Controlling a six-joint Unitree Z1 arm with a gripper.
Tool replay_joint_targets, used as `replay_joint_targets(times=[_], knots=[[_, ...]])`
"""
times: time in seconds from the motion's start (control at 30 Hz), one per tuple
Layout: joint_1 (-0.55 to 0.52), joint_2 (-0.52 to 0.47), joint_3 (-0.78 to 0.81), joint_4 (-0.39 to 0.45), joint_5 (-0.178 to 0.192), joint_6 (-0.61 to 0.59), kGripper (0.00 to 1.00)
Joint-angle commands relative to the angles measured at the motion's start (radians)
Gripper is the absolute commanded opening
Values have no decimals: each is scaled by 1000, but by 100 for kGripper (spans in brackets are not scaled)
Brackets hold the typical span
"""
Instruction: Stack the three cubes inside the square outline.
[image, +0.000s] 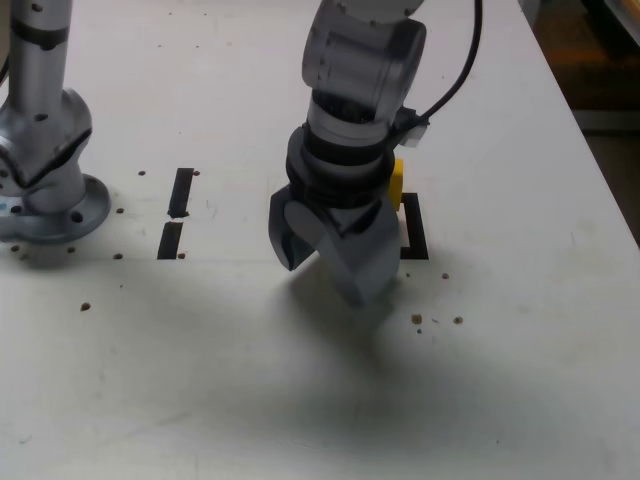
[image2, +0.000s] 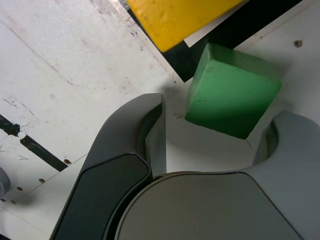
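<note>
In the wrist view a green cube (image2: 231, 95) lies on the white table between my gripper's (image2: 215, 135) two grey fingers (image2: 152, 132), just outside a corner of the square outline (image2: 235, 30). A gap shows between the cube and one finger; the other finger is close to its far edge. The jaws stand apart around it, open. A yellow cube (image2: 175, 17) sits inside the outline. In the exterior view my gripper (image: 320, 262) reaches down to the table and hides the green cube; behind it show the yellow cube (image: 397, 180) and one side of the outline (image: 415, 230).
A metal arm base (image: 40, 190) stands at the exterior view's left. Two short black strips (image: 180, 192) (image: 170, 240) lie between it and my gripper. Small screw holes dot the table (image: 500, 400), and its edge runs down the exterior view's right.
</note>
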Motion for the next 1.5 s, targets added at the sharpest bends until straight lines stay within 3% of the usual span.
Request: replay_joint_targets(times=[0.0, 0.57, 0.87, 1.2, 1.47], knots=[[1, 5, -5, -4, -1, 0, 63], [1, 17, 7, -46, -14, -3, 39], [-37, -52, 64, -39, -44, -50, 38], [-112, -174, 95, 57, -66, -155, 38], [-96, -248, 24, 183, -61, -238, 38]])
